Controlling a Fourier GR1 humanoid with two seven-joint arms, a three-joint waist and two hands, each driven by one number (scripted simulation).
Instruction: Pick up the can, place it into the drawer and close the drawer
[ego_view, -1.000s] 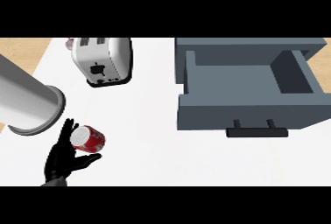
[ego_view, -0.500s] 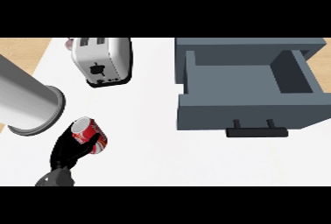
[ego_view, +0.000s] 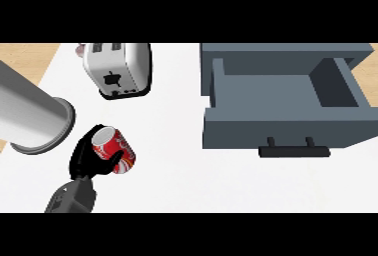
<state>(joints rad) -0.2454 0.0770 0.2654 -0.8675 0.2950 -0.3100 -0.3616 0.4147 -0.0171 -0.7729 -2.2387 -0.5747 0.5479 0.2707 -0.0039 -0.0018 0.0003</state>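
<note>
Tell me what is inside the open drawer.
The drawer stands open and shows only its bare grey floor and walls; nothing lies in it. The can is outside it, on the counter's left, held by the left hand. Behind the front panel, a strip of floor is hidden.

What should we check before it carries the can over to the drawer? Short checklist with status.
1. Grasp: left hand has fingers curled round the can: ok.
2. Can attitude: tilted in the hand, not upright: not ok if upright placement matters.
3. Drawer pulled open, inside appears bare: ok.
4. Path: white counter between can and drawer shows nothing in the way: ok.
5. Neighbours: toaster and large metal cylinder sit close to the hand; clearance on lift: cannot tell.
6. Right hand: not in view, so its readiness to push the drawer handle: cannot tell.
</note>
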